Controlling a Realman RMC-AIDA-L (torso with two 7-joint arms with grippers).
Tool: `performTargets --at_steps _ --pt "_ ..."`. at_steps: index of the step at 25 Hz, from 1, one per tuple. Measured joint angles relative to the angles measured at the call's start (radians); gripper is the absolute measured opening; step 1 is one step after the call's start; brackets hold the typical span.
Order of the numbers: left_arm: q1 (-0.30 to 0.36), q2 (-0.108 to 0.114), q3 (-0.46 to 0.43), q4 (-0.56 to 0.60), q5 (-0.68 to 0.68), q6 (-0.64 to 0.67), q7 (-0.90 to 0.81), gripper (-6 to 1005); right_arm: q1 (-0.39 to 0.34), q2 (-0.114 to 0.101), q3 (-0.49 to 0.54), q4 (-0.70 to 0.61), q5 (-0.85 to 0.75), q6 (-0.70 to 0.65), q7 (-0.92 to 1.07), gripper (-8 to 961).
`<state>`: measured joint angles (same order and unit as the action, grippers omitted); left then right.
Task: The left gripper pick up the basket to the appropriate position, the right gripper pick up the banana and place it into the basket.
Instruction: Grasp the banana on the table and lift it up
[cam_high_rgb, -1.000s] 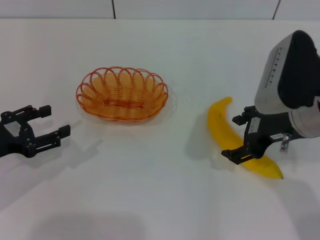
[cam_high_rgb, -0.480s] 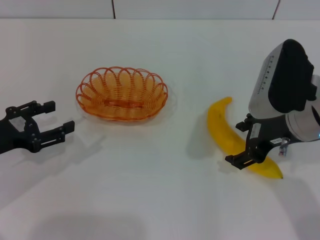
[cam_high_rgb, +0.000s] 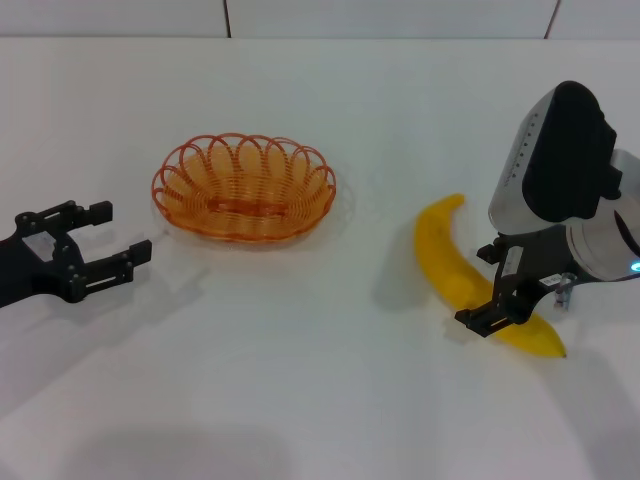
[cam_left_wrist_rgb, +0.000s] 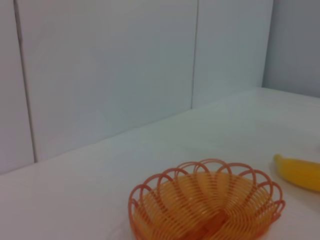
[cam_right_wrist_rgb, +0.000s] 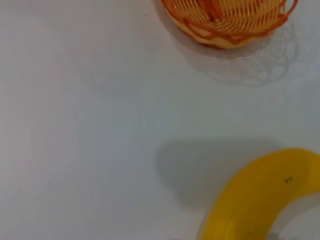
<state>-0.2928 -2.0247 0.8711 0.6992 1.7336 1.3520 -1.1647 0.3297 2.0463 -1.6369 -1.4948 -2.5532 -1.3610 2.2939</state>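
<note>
Banana (cam_high_rgb: 462, 277): lying flat on the table (cam_high_rgb: 320, 400), right of centre, well apart from the basket; curve bowed toward the basket, one tip pointing away, the other toward the near edge.
Banana look: smooth, bright yellow, pointed ends, a tiny dark speck on the skin in the right wrist view.
Right gripper (cam_high_rgb: 503, 285): down over the banana's near half, jaws straddling it; whether already pinching, cannot tell. Placed so, seemingly to take the fruit across its width.
Basket (cam_high_rgb: 243, 187): resting left of centre, empty, not yet lifted; orange wire, looped rim, see-through.
Left gripper (cam_high_rgb: 102, 245): low beside the basket's left end, apart from it, jaws spread wide and holding nothing, aimed at the rim.
</note>
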Motion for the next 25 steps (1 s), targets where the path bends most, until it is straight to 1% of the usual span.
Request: performTargets --at_steps 11,25 --pt "-0.008 -0.002 0.000 -0.002 0.010 -0.024 -0.002 771 0.029 -0.001 0.000 0.040 -0.001 -0.010 0.009 780" --pt "-0.008 -0.002 0.000 -0.001 0.011 -0.025 -0.001 771 0.033 -0.002 0.000 0.041 -0.001 -0.012 0.015 739"
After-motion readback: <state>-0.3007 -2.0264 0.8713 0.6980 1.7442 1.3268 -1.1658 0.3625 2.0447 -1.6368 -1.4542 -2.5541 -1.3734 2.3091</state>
